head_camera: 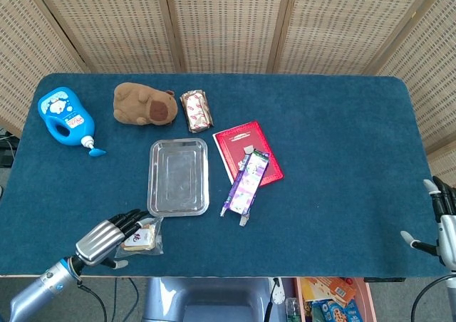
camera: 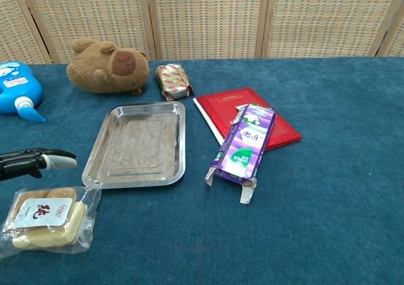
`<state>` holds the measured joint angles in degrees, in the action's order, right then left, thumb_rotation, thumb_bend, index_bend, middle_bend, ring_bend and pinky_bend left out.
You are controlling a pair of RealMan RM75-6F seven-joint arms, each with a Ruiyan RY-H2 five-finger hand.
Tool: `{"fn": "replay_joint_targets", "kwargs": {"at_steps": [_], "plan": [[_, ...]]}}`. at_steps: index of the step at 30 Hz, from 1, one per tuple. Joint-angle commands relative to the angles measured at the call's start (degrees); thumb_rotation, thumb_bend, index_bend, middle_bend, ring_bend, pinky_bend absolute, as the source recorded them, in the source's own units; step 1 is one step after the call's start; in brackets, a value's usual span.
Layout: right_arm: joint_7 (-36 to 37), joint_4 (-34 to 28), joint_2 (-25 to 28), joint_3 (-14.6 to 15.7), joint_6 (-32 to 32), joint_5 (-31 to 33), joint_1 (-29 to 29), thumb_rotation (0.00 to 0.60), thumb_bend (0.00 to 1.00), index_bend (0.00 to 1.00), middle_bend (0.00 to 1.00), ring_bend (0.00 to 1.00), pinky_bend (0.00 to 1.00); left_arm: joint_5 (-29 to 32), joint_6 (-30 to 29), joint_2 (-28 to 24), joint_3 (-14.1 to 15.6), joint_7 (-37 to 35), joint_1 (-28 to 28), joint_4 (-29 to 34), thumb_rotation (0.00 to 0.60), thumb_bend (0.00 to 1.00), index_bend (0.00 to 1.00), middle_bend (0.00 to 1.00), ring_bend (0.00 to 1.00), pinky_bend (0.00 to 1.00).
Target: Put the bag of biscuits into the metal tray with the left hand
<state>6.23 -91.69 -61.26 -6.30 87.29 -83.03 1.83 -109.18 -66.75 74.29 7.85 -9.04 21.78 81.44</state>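
Note:
The bag of biscuits point(head_camera: 144, 238) point(camera: 45, 219), clear plastic with a white label, lies near the table's front edge. It sits just in front of the metal tray's left corner. The metal tray point(head_camera: 178, 177) point(camera: 136, 147) has nothing in it. My left hand point(head_camera: 107, 238) point(camera: 28, 162) hovers over the bag's left side with its fingers stretched toward the tray, holding nothing. In the chest view a gap shows between the fingers and the bag. My right hand point(head_camera: 440, 226) hangs at the table's right front edge with spread fingers, far from everything.
A blue bottle point(head_camera: 64, 115) lies at the back left. A brown plush point(head_camera: 146, 103) and a wrapped snack point(head_camera: 197, 110) lie behind the tray. To the tray's right lies a red book point(head_camera: 239, 140) with a purple box point(head_camera: 246, 183) partly on top.

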Motion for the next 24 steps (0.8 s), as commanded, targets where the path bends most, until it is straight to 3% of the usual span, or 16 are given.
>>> {"fn": "replay_joint_targets", "kwargs": {"at_steps": [1, 6, 13, 20, 24], "plan": [[0.1, 0.1, 0.0, -0.1, 0.0, 0.1, 0.0, 0.6, 0.0, 0.0, 0.0, 0.0, 0.0, 1.9, 1.7, 1.9, 0.2, 2.1, 0.5, -1.5, 0.6, 0.0, 0.04, 0.02, 0.01, 0.21], [0.5, 0.2, 0.1, -0.1, -0.4, 0.2, 0.1, 0.6, 0.0, 0.0, 0.0, 0.0, 0.0, 3.9, 2.5, 4.7, -0.1, 3.9, 0.6, -4.1, 0.6, 0.0, 0.1, 0.08, 0.06, 0.25], [0.8, 0.3, 0.1, -0.2, -0.4, 0.5, 0.1, 0.6, 0.0, 0.0, 0.0, 0.0, 0.0, 6.3, 0.8, 8.5, -1.1, 5.4, 0.1, -6.5, 0.6, 0.0, 0.42, 0.39, 0.32, 0.46], [0.9, 0.4, 0.1, -0.2, -0.6, 0.5, 0.2, 0.6, 0.0, 0.0, 0.0, 0.0, 0.0, 7.3, -3.6, 4.8, -2.4, 2.9, 0.2, -3.2, 0.6, 0.0, 0.45, 0.42, 0.35, 0.47], [0.9, 0.4, 0.1, -0.2, -0.7, 0.5, 0.2, 0.6, 0.0, 0.0, 0.0, 0.0, 0.0, 10.1, -4.5, 1.3, -7.2, 2.4, 2.6, -0.4, 0.6, 0.0, 0.45, 0.42, 0.35, 0.47]]}}
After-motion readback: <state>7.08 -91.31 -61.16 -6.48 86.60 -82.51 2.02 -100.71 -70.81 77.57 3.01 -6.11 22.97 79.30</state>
